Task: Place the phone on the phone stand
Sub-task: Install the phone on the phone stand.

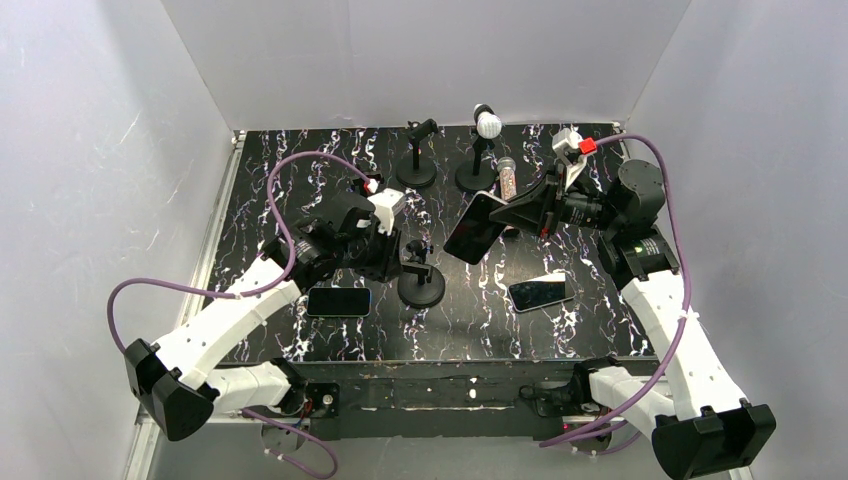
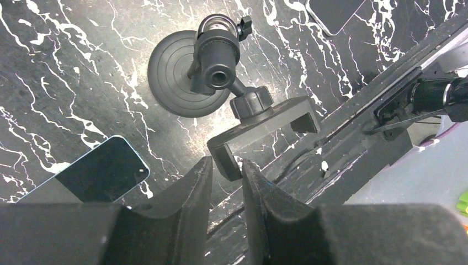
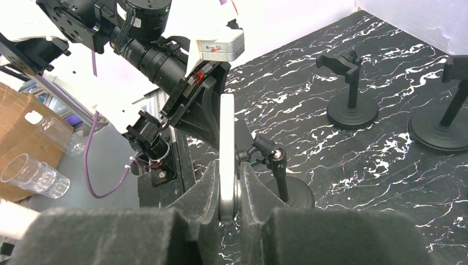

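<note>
From above, the phone (image 1: 474, 228) is held aloft right of the phone stand (image 1: 421, 283), with bare worktop (image 1: 470, 300) between. Left wrist: the left tool (image 2: 226, 171) is narrowed about the stand's clamp (image 2: 270, 118); a grip cannot be told. Right wrist: the right tool (image 3: 229, 182) is closed on the phone's edge.

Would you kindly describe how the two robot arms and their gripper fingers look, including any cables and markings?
Both the left arm and right arm have white shell links, black joints and black end caps. A purple cable loops along each. Small red tabs sit near the wrists. The fingers are dark grey, wedge-shaped and rough-textured.
</note>
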Tool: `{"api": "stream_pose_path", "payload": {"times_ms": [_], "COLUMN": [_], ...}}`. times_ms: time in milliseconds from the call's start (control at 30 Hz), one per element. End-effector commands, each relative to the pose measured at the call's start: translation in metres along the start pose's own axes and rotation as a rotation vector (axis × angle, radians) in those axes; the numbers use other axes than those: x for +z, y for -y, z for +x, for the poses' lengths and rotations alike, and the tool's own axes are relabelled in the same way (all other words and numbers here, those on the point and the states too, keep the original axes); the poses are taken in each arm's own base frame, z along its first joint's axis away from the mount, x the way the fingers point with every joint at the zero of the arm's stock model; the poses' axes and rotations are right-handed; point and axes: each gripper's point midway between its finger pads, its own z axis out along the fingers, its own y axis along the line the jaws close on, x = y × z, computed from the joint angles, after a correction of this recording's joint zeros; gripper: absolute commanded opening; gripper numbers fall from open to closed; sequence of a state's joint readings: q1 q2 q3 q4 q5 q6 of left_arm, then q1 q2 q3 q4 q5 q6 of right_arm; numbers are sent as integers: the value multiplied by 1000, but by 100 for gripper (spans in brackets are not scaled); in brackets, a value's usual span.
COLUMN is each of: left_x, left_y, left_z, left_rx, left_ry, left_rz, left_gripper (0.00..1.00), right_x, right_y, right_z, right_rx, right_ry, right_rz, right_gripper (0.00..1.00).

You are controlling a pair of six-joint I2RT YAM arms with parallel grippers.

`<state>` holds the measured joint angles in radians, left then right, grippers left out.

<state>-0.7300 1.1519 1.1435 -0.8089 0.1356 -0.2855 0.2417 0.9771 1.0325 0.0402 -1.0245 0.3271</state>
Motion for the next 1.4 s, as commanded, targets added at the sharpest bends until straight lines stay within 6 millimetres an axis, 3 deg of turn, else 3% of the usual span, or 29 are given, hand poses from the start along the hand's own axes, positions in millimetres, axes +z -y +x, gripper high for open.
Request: {"api": "stream_pose_path", "payload": {"times_ms": [0,200,333,533,767,900,1000,1367], "left_x": [-7,-11,-18,-29,-28,-20,-15,3], "left_y": [-5,-4,1,-7,13,15,9,-1], "left_z": [-4,-7,-11,-10,-5,0,-1,0], "left_rx": [24,32,40,50,89,102,97,88], "left_ry": [40,56,88,122,91,43,39,16], "left_rz": [-33,-29,-5,-36,91,112,78,35], "left_gripper": [25,32,46,45,52,49,33,31], "right_x": [-1,-1,-1,0,4,7,7,7], "right_y": [-12,-12,-13,-10,-10,-11,-12,-14], "right_z": [-28,-26,-26,-24,-20,-17,-17,-17], "right_rx": [-103,-94,-91,-73,-49,-46,-45,-36], "right_ry": [56,53,51,39,13,3,2,-7], "right_rz": [-30,-35,-39,-30,-39,-46,-46,-51], "right_gripper": [1,1,1,1,1,1,1,1]}}
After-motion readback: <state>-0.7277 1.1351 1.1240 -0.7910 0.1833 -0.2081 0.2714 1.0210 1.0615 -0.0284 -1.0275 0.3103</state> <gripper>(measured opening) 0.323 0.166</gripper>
